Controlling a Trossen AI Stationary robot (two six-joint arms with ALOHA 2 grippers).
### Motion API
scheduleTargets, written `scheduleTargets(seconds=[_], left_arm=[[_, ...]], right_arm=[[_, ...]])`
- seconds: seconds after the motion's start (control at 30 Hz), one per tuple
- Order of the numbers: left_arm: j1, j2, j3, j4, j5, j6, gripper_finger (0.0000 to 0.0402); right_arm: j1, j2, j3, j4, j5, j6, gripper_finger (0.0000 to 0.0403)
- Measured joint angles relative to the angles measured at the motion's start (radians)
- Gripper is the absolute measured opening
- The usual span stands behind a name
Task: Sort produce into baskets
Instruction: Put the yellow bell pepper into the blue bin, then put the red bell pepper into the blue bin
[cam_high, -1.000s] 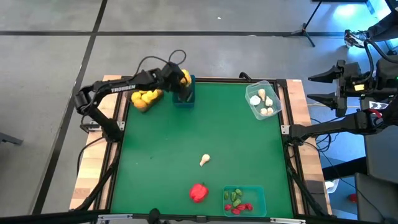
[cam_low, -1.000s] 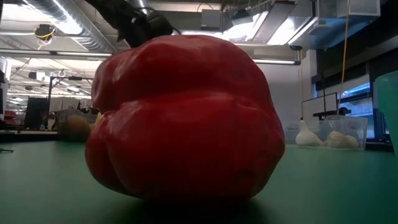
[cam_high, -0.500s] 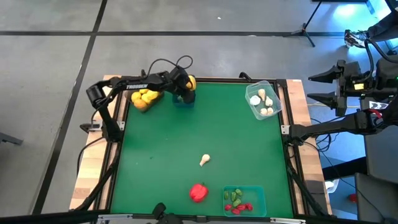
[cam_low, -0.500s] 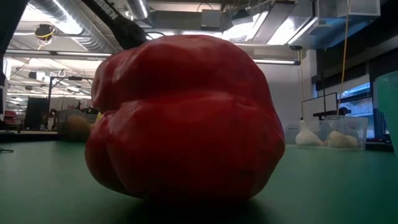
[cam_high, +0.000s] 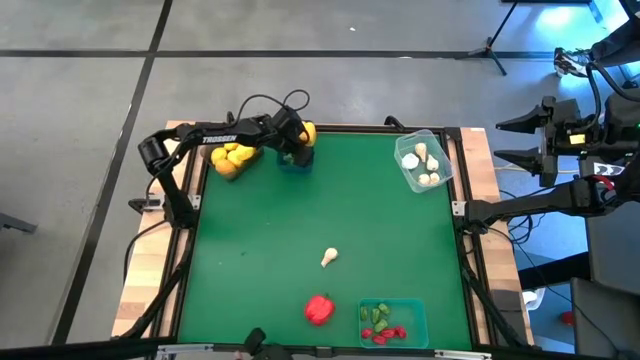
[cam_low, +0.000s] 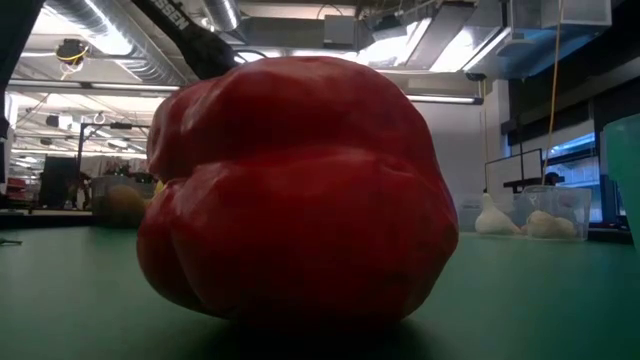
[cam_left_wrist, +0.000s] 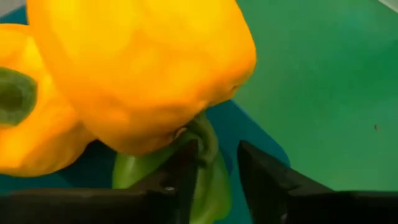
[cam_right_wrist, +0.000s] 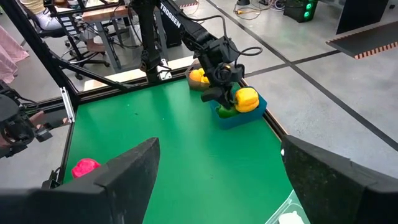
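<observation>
Between and just beyond the left gripper fingertips sits a green bell pepper inside the blue basket, with a large yellow bell pepper lying on top of it and a second yellow pepper beside that, its green stem end facing sideways toward the camera. The two dark fingers stand a little apart with a narrow gap, the green pepper's curved side showing in that gap; whether they still press on it cannot be told. The green pepper's long axis runs roughly along the fingers. The yellow peppers are glossy, lobed and bright, the green one smooth and paler. From above, this gripper hovers over the blue basket at the far edge of the green table, next to the dark basket of yellow-orange fruits. The right gripper waits off the table's right side, its broad fingers spread wide and empty. On the mat lie a white garlic piece and a red bell pepper, squat and deeply lobed in the low view, lying on its side. The clear basket holds white pieces, and the teal basket holds small red and green bits.
</observation>
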Motion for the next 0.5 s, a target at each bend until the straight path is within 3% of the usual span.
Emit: scheduleTargets(seconds=[0.3,0.5], left_arm=[[0.0,-0.007,0.001,-0.021,0.002,-0.052,0.0204],[-0.012,-0.083,-0.002,-0.111,-0.006,-0.017,0.0227]], right_arm=[[0.0,0.0,0.0,0.0,0.0,-0.001,0.0328],[0.0,0.0,0.0,0.0,-0.001,-0.003,0.0328]])
